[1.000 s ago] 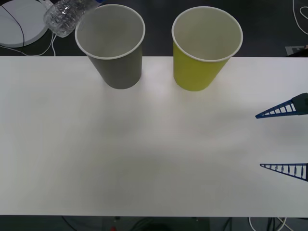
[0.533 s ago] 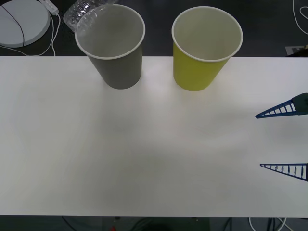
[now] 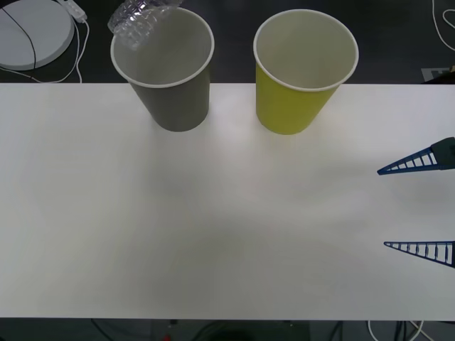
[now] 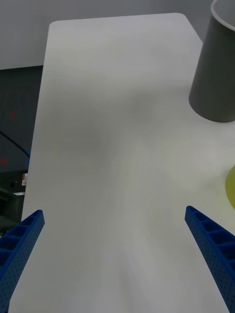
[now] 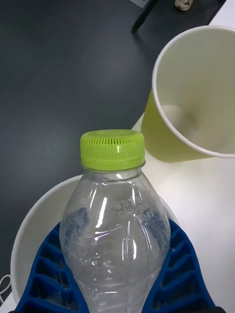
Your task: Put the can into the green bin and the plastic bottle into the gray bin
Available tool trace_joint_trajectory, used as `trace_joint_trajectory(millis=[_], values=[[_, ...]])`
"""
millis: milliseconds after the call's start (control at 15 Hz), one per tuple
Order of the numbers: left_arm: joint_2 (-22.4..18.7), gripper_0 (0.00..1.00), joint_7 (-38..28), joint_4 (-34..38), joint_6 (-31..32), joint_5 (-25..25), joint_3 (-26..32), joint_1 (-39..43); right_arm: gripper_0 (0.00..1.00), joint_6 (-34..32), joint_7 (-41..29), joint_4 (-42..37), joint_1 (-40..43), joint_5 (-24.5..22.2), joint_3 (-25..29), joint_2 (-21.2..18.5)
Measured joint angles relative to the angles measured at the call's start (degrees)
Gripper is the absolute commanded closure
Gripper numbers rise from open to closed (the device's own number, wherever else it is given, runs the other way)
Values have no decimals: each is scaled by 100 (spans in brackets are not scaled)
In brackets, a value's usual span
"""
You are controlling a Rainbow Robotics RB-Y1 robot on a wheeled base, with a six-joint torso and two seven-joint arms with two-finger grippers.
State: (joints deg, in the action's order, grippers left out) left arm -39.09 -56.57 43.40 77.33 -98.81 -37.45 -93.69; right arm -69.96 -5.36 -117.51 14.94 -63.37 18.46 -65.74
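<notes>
Front view: the plastic bottle (image 3: 140, 20) is shifting in over the gray bin (image 3: 167, 67) rim; your left gripper (image 5: 115, 274) is clamping it, ready for release. Right gripper (image 3: 419, 206) is idling spread over the bench (image 3: 213, 213).

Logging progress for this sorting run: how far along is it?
Nothing visibly binned: the green bin looks empty. In hand: the left gripper holds the plastic bottle over the gray bin rim. Left: releasing it. Right gripper waits open.
</notes>
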Motion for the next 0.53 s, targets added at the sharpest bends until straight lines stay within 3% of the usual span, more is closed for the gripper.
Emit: trace_joint_trajectory(millis=[67, 133, 200, 533], values=[[6, 90, -7, 0, -6, -6, 0, 0, 0, 0, 0, 0, 0, 0, 0, 0], [6, 35, -6, 0, -10, -7, 0, 0, 0, 0, 0, 0, 0, 0, 0, 0], [7, 0, -4, 0, -21, -6, 0, 0, 0, 0, 0, 0, 0, 0, 0, 0], [15, 0, 1, 0, -36, 11, 0, -3, 0, 0, 0, 0, 0, 0, 0, 0]])
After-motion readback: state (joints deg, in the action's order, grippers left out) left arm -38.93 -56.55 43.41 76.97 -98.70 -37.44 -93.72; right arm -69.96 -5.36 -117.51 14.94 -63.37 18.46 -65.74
